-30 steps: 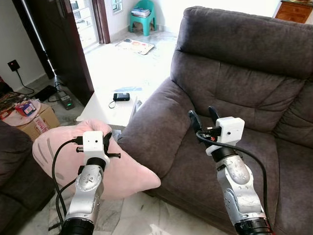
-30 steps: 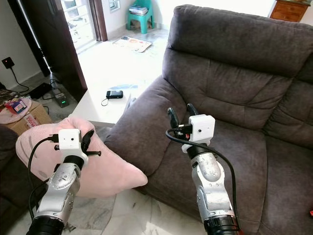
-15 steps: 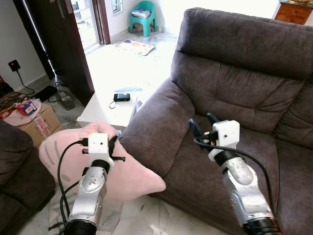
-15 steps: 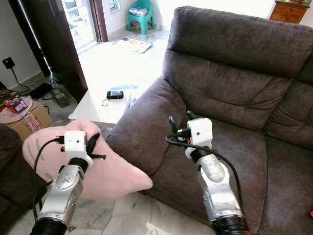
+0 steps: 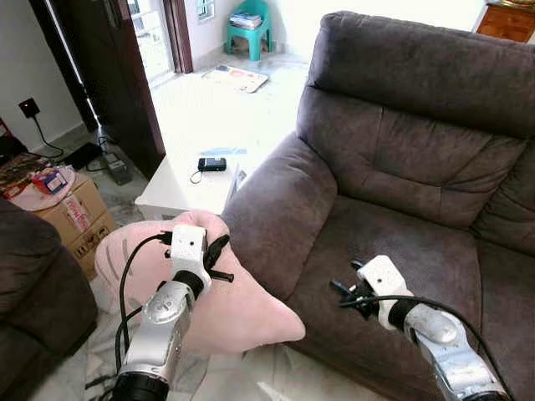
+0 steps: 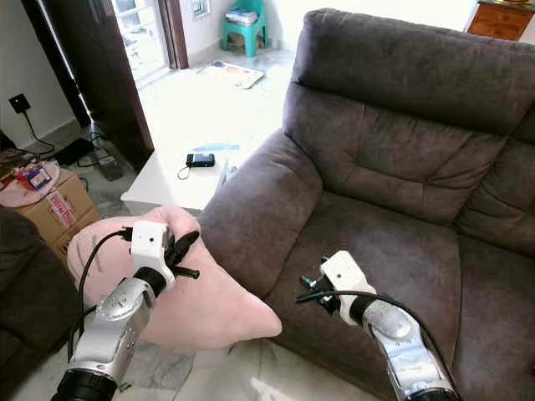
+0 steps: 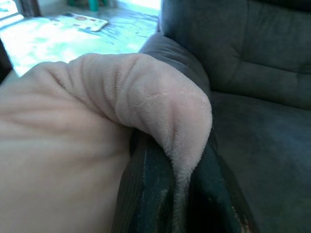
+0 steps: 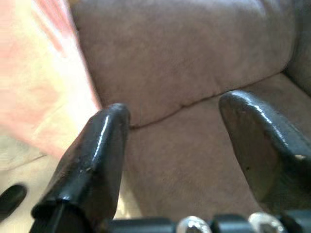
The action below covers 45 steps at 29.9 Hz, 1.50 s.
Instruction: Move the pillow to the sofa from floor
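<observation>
my left tool (image 5: 219, 253) pinches only a fold of the soft pink plush pillow (image 5: 242, 309) (right tool (image 8: 170, 145) gapes empty); i fear it slipping short of the dark brown fabric sofa (image 5: 401, 167).

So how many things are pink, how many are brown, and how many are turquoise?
Pink: 1, the soft pink plush pillow, pinched by the left gripper.
Brown: several, including the dark brown fabric sofa.
Turquoise: 1, the small turquoise plastic chair.
Total: more than 3

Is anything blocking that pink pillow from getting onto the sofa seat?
Yes. The sofa's armrest rises between the pink pillow, pinched by the left gripper, and the sofa seat. The right gripper hangs open, low over the seat's front edge.
</observation>
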Tool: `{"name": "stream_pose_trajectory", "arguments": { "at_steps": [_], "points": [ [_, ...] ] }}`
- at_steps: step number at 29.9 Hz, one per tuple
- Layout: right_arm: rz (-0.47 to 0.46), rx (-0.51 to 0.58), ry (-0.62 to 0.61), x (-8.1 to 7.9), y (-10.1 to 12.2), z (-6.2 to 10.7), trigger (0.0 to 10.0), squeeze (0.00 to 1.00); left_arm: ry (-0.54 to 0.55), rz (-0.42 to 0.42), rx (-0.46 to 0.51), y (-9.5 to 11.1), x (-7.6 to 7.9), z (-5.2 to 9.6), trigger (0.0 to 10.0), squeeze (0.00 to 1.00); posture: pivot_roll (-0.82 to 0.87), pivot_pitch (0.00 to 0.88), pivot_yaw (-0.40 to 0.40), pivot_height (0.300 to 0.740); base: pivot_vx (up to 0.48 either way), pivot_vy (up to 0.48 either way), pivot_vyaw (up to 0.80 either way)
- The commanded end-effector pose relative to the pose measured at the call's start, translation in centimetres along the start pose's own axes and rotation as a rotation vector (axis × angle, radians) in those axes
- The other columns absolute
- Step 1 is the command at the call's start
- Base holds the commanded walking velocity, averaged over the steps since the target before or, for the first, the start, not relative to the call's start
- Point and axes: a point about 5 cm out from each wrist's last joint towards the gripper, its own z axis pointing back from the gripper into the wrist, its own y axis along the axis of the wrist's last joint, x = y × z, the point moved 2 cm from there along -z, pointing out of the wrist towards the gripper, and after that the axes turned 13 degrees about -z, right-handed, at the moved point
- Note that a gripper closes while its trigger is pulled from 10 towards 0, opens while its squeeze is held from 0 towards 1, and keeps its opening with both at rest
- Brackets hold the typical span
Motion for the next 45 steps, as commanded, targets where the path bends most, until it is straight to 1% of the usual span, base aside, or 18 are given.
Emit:
{"name": "stream_pose_trajectory", "arguments": {
  "at_steps": [1, 3, 6, 9, 13, 17, 19, 22, 24, 27, 32, 37, 41, 42, 45],
  "points": [
    [0.010, -0.045, 0.034, -0.4, -0.8, 0.1, 10.0, 1.00, -0.114, -0.003, 0.195, 5.4, 1.6, -1.0, 10.0, 0.00, -0.02, 0.000, -0.018, 0.740, 0.000, 0.000, 0.00],
    [0.008, -0.052, 0.041, -0.4, -0.9, 0.1, 10.0, 1.00, -0.169, 0.000, 0.209, 6.0, 2.3, -1.0, 10.0, 0.00, -0.02, 0.000, -0.015, 0.740, 0.000, 0.000, 0.00],
    [0.012, -0.061, 0.077, -0.8, -1.1, 0.1, 10.0, 1.00, -0.194, 0.000, 0.217, 6.3, 2.7, -1.1, 10.0, 0.00, -0.03, 0.000, -0.011, 0.740, 0.000, 0.000, 0.00],
    [0.022, -0.076, 0.107, -1.1, -1.3, 0.3, 10.0, 1.00, -0.193, 0.000, 0.213, 6.3, 2.8, -1.1, 10.0, 0.00, -0.03, 0.000, -0.010, 0.740, 0.000, 0.000, 0.00],
    [0.019, -0.080, 0.120, -1.1, -1.4, 0.5, 10.0, 1.00, -0.201, 0.000, 0.202, 6.1, 2.8, -1.0, 10.0, 0.00, -0.03, 0.000, -0.008, 0.740, 0.000, 0.000, 0.00],
    [0.032, -0.097, 0.167, -1.3, -1.6, 0.9, 10.0, 1.00, -0.212, -0.001, 0.201, 6.3, 2.9, -1.0, 10.0, 0.00, -0.03, 0.000, -0.007, 0.740, 0.000, 0.000, 0.00],
    [0.051, -0.141, 0.202, -1.4, -2.3, 1.2, 10.0, 1.00, -0.228, -0.004, 0.209, 6.6, 3.1, -1.1, 10.0, 0.00, -0.03, 0.000, -0.006, 0.740, 0.000, 0.000, 0.00],
    [0.063, -0.163, 0.200, -1.4, -2.7, 1.3, 10.0, 1.00, -0.245, -0.005, 0.214, 6.8, 3.2, -1.1, 10.0, 0.00, -0.03, 0.000, -0.007, 0.740, 0.000, 0.000, 0.00],
    [0.087, -0.211, 0.215, -1.6, -3.5, 1.4, 10.0, 0.00, -0.284, -0.012, 0.219, 7.1, 3.6, -1.1, 10.0, 0.00, -0.03, 0.000, -0.007, 0.740, 0.000, 0.000, 0.00],
    [0.089, -0.243, 0.182, -1.3, -4.2, 1.3, 10.0, 0.00, -0.294, -0.015, 0.222, 7.3, 3.7, -1.0, 10.0, 0.00, -0.02, 0.000, -0.006, 0.740, 0.000, 0.000, 0.00],
    [0.081, -0.263, 0.174, -1.4, -4.7, 1.3, 10.0, 0.00, -0.305, -0.016, 0.224, 7.5, 3.7, -1.0, 10.0, 0.00, -0.02, 0.000, -0.005, 0.740, 0.000, 0.000, 0.00],
    [0.081, -0.302, 0.091, -0.8, -5.6, 0.8, 10.0, 0.00, -0.345, -0.018, 0.239, 8.1, 4.2, -0.8, 10.0, 0.00, -0.01, 0.000, -0.010, 0.740, 0.000, 0.000, 0.00],
    [0.063, -0.302, 0.108, -1.2, -5.8, 0.6, 10.0, 0.00, -0.350, -0.021, 0.243, 8.2, 4.2, -0.8, 10.0, 0.00, -0.02, 0.000, -0.010, 0.740, 0.000, 0.000, 0.00],
    [0.048, -0.287, 0.098, -1.2, -5.6, 0.5, 10.0, 1.00, -0.352, -0.020, 0.245, 8.3, 4.3, -0.8, 10.0, 0.00, -0.01, 0.000, -0.012, 0.740, 0.000, 0.000, 0.00],
    [0.060, -0.291, 0.092, -1.0, -5.5, 0.5, 10.0, 1.00, -0.359, -0.019, 0.245, 8.4, 4.4, -0.9, 10.0, 0.00, -0.01, 0.000, -0.013, 0.740, 0.000, 0.000, 0.00]
  ]
}}
